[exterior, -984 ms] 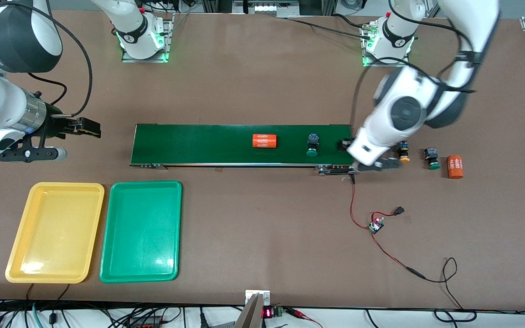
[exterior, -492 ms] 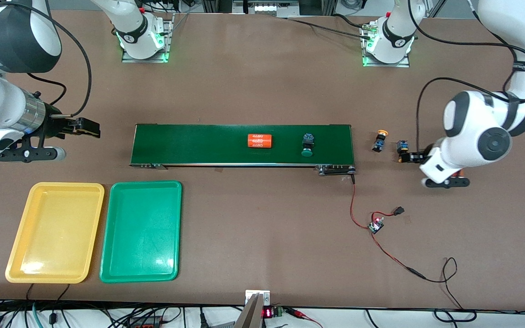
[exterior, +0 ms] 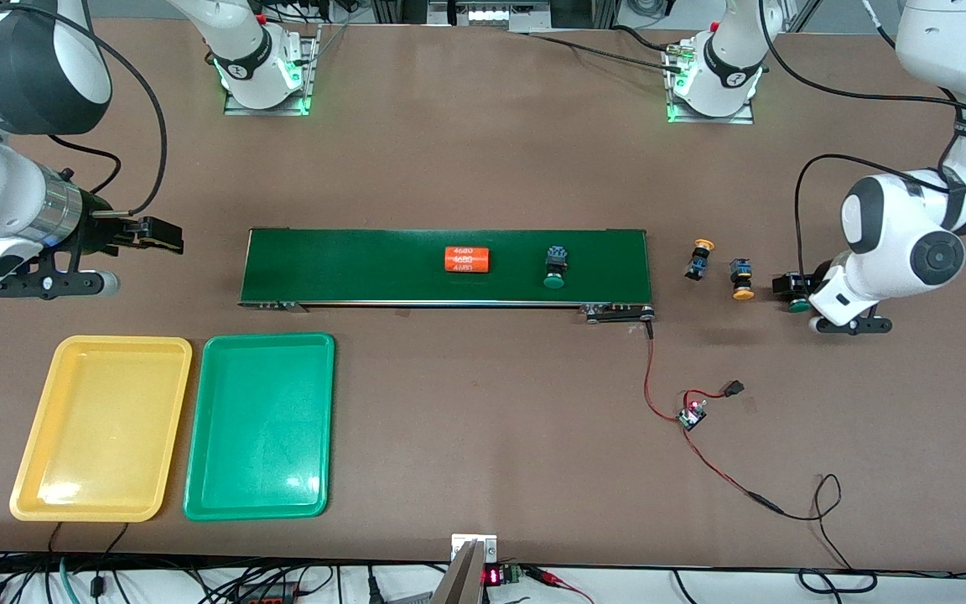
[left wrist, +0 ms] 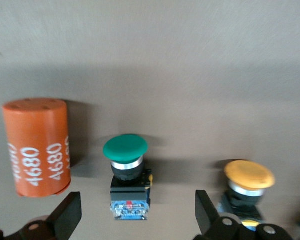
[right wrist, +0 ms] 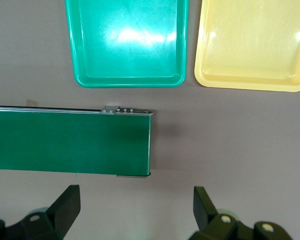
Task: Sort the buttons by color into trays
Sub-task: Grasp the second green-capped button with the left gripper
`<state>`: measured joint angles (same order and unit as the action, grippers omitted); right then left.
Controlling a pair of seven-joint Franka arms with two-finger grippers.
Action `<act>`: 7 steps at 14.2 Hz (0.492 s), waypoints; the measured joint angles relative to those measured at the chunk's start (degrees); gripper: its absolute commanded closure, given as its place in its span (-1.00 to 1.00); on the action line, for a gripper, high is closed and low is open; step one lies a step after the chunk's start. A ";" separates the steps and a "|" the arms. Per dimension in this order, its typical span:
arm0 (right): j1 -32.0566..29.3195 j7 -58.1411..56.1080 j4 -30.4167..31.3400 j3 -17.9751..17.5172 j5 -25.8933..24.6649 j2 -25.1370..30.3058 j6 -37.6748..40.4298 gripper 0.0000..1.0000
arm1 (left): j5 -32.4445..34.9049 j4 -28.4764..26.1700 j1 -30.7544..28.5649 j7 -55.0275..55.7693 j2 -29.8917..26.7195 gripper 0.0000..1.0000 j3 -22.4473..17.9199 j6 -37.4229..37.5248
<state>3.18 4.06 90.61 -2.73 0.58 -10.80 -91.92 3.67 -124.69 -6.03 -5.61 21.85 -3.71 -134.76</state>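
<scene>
One green-capped button (exterior: 554, 267) rides on the conveyor belt (exterior: 349, 264). Two yellow-capped buttons (exterior: 701, 258) (exterior: 741, 279) lie on the table off the belt's end, toward the left arm's end. My left gripper (exterior: 792, 292) is open, low over a second green-capped button (exterior: 799, 304). In the left wrist view this button (left wrist: 125, 172) lies between the fingers of the left gripper (left wrist: 137, 214), untouched, with a yellow one (left wrist: 247, 182) beside it. My right gripper (exterior: 160, 237) waits open and empty (right wrist: 135, 207) off the belt's other end. The yellow tray (exterior: 101, 428) and green tray (exterior: 259, 426) are empty.
An orange "4680" cylinder (exterior: 467, 259) lies on the belt. Another (left wrist: 37, 146) lies beside the green button at my left gripper, hidden by the arm in the front view. A small circuit board (exterior: 691, 415) with red wires lies nearer the camera than the belt's end.
My left arm has swung from the belt's end toward its own end of the table, down to the green button. A yellow button has come into view there. The belt's cylinder and button have drifted toward the right arm.
</scene>
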 measured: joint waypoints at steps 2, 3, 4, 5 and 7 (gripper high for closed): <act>0.00 0.00 0.00 0.00 0.00 0.00 0.00 -1.00 | 0.01 -3.89 0.04 -1.18 0.17 -0.96 -0.08 -5.51; 0.00 0.00 0.00 0.00 0.00 0.00 0.00 -1.00 | 0.01 -5.05 0.06 -1.76 0.29 -0.85 -0.09 -7.14; -0.02 -0.05 0.00 0.00 0.00 0.00 0.00 -1.00 | 0.01 -5.57 0.06 -1.99 0.39 -0.62 -0.14 -7.67; -0.04 -0.13 0.00 0.00 0.00 0.00 0.00 -1.00 | 0.01 -5.81 0.06 -2.15 0.48 -0.34 -0.23 -7.77; -0.02 -0.14 0.00 -0.01 0.00 0.00 0.02 -1.00 | 0.01 -5.95 0.06 -2.38 0.68 0.22 -0.36 -7.78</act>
<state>3.16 3.92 90.61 -2.74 0.58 -10.80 -91.89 3.68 -130.64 -5.97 -7.98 22.53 -4.08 -142.53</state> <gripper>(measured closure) 0.000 0.225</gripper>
